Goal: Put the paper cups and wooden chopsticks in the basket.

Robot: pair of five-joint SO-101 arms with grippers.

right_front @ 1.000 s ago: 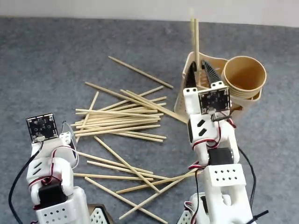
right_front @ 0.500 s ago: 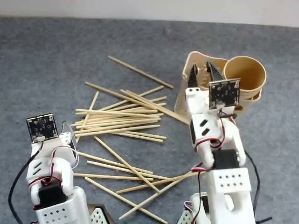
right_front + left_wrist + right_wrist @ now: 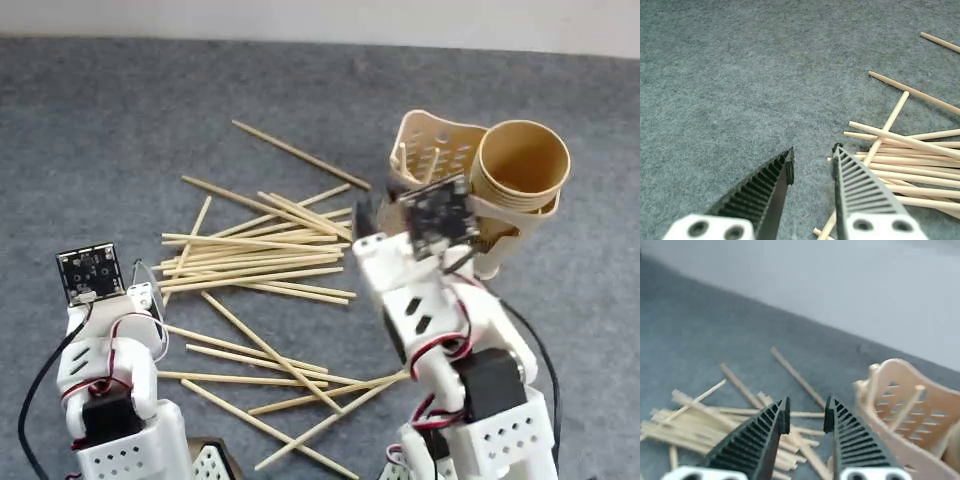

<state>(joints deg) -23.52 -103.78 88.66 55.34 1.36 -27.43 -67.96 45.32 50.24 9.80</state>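
Observation:
Many wooden chopsticks (image 3: 255, 262) lie scattered across the grey carpet. A tan slotted basket (image 3: 415, 130) stands at the back right, with stacked paper cups (image 3: 522, 160) in it. Two chopsticks (image 3: 405, 160) lean inside the basket beside the cups. My right gripper (image 3: 364, 214) hangs just left of the basket, over the edge of the pile. In the right wrist view it (image 3: 806, 415) is open and empty, with the basket (image 3: 910, 405) to one side and the pile (image 3: 700, 422) beyond. My left gripper (image 3: 812, 160) is open and empty above bare carpet, beside the pile's ends (image 3: 910, 170).
More chopsticks (image 3: 270, 375) lie crossed between the two arm bases near the front. A single chopstick (image 3: 300, 155) lies apart at the back. The left arm (image 3: 105, 340) sits at the front left. A pale wall runs behind the carpet.
My right gripper held chopsticks upright over the basket, opened and let them drop in. It has since swung left, away from the basket, toward the pile. The left arm has not moved.

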